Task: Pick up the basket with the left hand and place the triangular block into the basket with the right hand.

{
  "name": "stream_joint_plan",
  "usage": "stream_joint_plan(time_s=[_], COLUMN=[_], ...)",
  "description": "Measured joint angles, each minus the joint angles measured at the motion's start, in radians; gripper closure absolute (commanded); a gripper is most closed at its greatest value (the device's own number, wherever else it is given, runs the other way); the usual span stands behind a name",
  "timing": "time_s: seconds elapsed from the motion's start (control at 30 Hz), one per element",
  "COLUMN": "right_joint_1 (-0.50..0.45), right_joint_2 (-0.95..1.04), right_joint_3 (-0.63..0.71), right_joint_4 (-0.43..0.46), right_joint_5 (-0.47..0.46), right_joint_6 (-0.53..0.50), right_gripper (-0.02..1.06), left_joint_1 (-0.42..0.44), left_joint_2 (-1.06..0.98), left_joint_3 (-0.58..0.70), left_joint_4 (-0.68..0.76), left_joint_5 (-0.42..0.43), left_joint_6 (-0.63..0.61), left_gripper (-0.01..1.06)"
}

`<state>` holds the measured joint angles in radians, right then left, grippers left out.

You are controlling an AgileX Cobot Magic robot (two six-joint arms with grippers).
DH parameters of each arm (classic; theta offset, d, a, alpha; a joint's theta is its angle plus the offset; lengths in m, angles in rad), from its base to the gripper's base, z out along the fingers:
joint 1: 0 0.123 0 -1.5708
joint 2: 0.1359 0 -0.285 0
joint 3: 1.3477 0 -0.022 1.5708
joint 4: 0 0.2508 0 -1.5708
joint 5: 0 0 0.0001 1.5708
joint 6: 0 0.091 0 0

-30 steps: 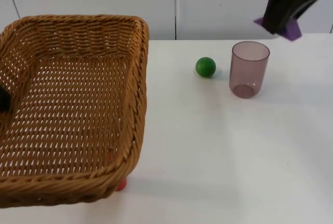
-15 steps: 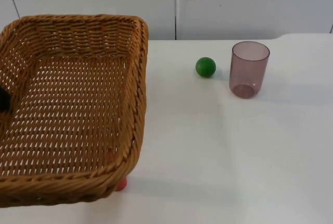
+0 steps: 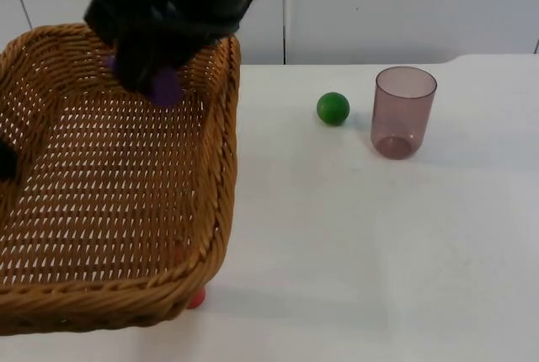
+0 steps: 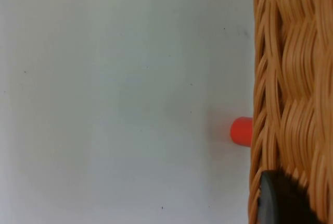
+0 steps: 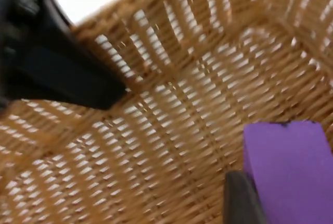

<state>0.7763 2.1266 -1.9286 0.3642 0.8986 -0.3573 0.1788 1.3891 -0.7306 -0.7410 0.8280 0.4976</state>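
Observation:
The wicker basket (image 3: 223,168) takes up the left of the top view, lifted off the table, with my left gripper (image 3: 5,160) shut on its left rim. A left fingertip (image 4: 281,200) presses against the woven wall (image 4: 291,78). My right gripper (image 3: 160,80) hangs over the basket's far part, shut on the purple triangular block (image 3: 167,86). In the right wrist view the purple block (image 5: 289,166) sits against a black fingertip (image 5: 242,198) above the basket's woven floor (image 5: 171,114); the left gripper (image 5: 52,62) grips the rim beyond.
A green ball (image 3: 333,108) and a translucent brownish cup (image 3: 404,111) stand on the white table right of the basket. A small red object (image 3: 196,298) lies under the basket's near right corner, the same red object (image 4: 241,131) beside the basket wall.
My right arm has swung from the upper right across to the left and down, carrying the purple block to above the basket. The basket and left gripper have not moved.

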Motion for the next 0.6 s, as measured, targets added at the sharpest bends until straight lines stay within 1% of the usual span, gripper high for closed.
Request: stream_joint_plan(time_s=[0.07, 0.1, 0.17, 0.33, 0.37, 0.43, 0.47, 0.5, 0.53, 0.57, 0.6], right_joint_1=[0.0, 0.0, 0.0, 0.0, 0.0, 0.0, 0.0, 0.0, 0.0, 0.0, 0.0], right_joint_2=[0.015, 0.015, 0.015, -0.08, -0.08, -0.16, -0.235, -0.262, -0.319, -0.319, -0.368], right_joint_3=[0.0, -0.002, -0.002, -0.002, -0.002, -0.002, -0.002, 0.001, 0.017, 0.017, 0.038], right_joint_4=[-0.002, -0.006, -0.01, -0.076, -0.076, -0.115, -0.157, -0.173, -0.209, -0.209, -0.24], right_joint_5=[-0.007, -0.013, -0.018, -0.041, -0.041, -0.039, -0.032, -0.032, -0.032, -0.032, -0.032], right_joint_6=[0.0, 0.0, 0.0, 0.0, 0.0, 0.008, 0.03, 0.036, 0.056, 0.056, 0.076], right_gripper=[0.38, 0.33, 0.27, 0.27, 0.27, 0.27, 0.27, 0.27, 0.27, 0.27, 0.27], left_joint_1=[0.0, 0.0, 0.0, 0.0, 0.0, 0.0, 0.0, 0.0, 0.0, 0.0, 0.0], left_joint_2=[0.0, 0.0, 0.0, 0.0, 0.0, 0.0, 0.0, 0.0, 0.0, 0.0, 0.0], left_joint_3=[0.0, 0.0, 0.0, 0.0, 0.0, 0.0, 0.0, 0.0, 0.0, 0.0, 0.0], left_joint_4=[0.0, 0.0, 0.0, 0.0, 0.0, 0.0, 0.002, 0.002, 0.002, 0.002, 0.002], left_joint_5=[0.0, -0.002, -0.002, -0.002, -0.002, -0.002, -0.002, -0.002, -0.002, -0.002, -0.002], left_joint_6=[0.0, 0.0, 0.0, 0.0, 0.0, 0.0, 0.0, 0.0, 0.0, 0.0, 0.0], left_gripper=[1.05, 1.05, 1.05, 1.05, 1.05, 1.05, 1.05, 1.05, 1.05, 1.05, 1.05])
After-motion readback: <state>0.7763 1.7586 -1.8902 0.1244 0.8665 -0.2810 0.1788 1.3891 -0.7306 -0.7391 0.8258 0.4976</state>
